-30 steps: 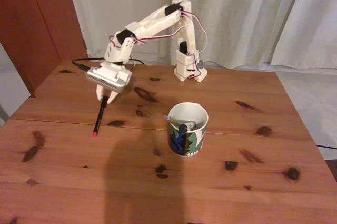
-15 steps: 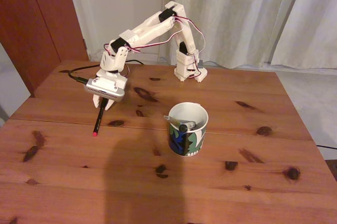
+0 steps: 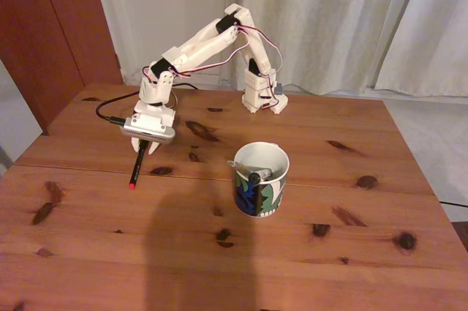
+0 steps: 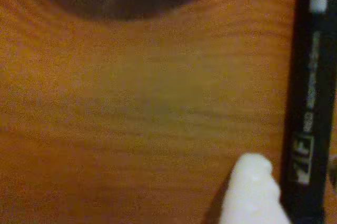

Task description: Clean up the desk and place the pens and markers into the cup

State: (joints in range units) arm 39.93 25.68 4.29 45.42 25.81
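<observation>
Pen (image 3: pixel 136 167), black with a red end, has its red end on the desk (image 3: pixel 307 252), well left of the cup (image 3: pixel 261 179) in the fixed view, long axis running from under the gripper (image 3: pixel 143 146) toward the camera. One fingertip (image 4: pixel 253 190) sits beside the barrel; jaw opening cannot be told. A square grip across the barrel should prevent rolling.

Pale curtains (image 3: pixel 344 18) behind, dark wooden door (image 3: pixel 51 25) at left.
</observation>
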